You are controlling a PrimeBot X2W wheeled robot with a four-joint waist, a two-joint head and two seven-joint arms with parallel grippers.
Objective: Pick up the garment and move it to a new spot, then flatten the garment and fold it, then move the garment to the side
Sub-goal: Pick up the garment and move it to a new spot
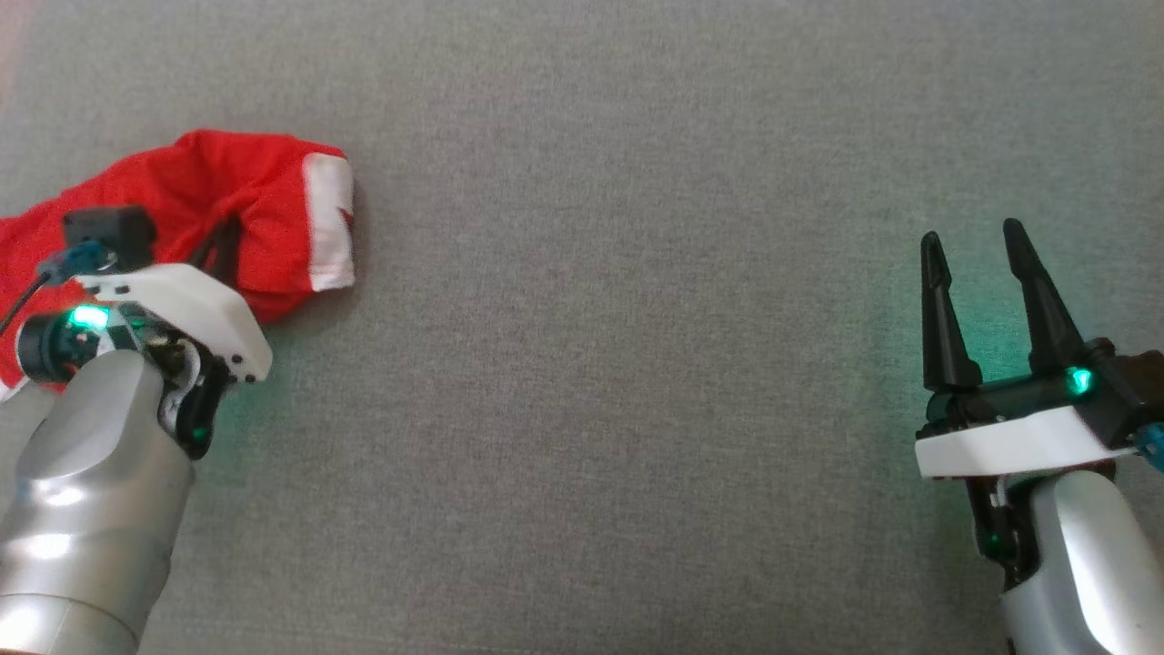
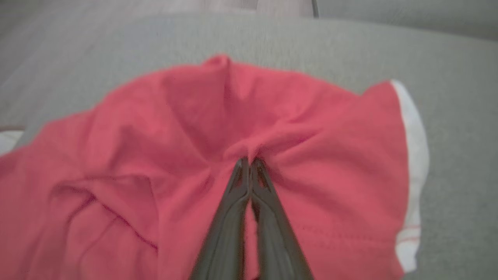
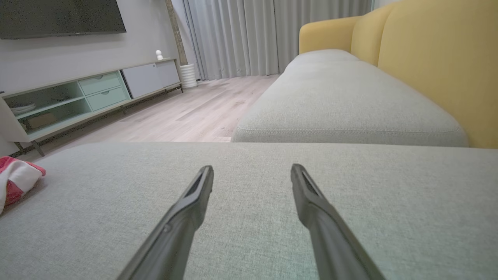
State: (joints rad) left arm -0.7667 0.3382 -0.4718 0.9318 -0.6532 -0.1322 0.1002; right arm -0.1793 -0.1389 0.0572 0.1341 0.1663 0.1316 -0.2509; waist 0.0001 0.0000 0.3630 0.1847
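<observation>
The garment is a crumpled red piece with a white band along one edge, lying at the left of the grey cushion. My left gripper reaches into it; in the left wrist view its tips are shut on a pinched fold of the red garment. My right gripper stands open over bare cushion at the right, nothing between its fingers. The right wrist view catches a red and white corner of the garment at its far left.
I am working on a wide grey upholstered seat. Beyond it lie another grey cushion, a yellow backrest, wooden floor and a low media cabinet against the wall.
</observation>
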